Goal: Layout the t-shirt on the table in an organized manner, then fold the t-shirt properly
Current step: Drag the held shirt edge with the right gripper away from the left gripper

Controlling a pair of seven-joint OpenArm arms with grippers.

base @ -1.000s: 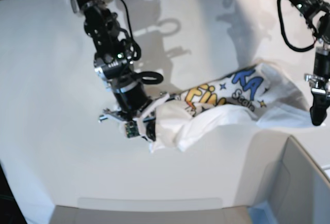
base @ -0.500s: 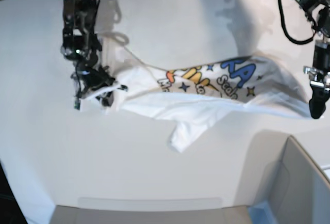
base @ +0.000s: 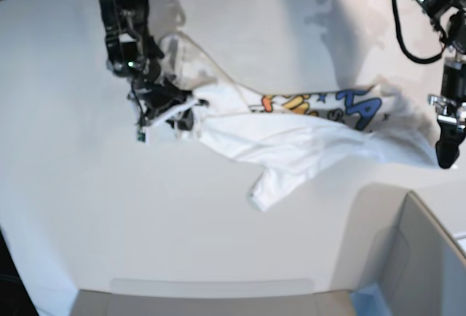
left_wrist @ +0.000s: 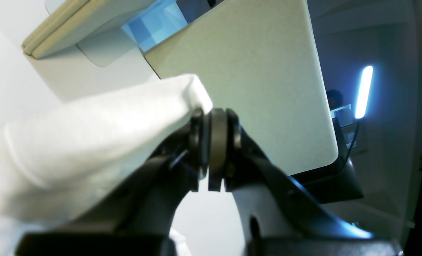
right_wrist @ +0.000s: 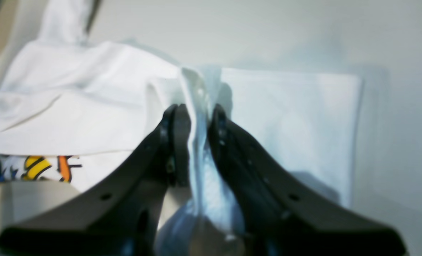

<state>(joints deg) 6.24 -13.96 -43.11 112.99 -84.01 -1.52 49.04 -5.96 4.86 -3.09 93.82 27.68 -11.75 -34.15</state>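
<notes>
White t-shirt [base: 313, 141] between both hands, seemingly

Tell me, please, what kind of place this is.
Probably a robotics lab workstation: two robot arms hold a printed t-shirt over a plain white table, and a grey box-like corner piece stands at its edge.

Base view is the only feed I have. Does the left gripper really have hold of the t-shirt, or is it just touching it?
Observer: It has hold. In the left wrist view the left gripper pinches a fold of the t-shirt, with its pads closed together on the cloth's edge.
Operator: And the right one? From here its fingertips are lost against the cloth.
Observer: In the right wrist view the right gripper has a thin fold of white cloth running up between its jaws, which stand narrowly apart around it.
</notes>
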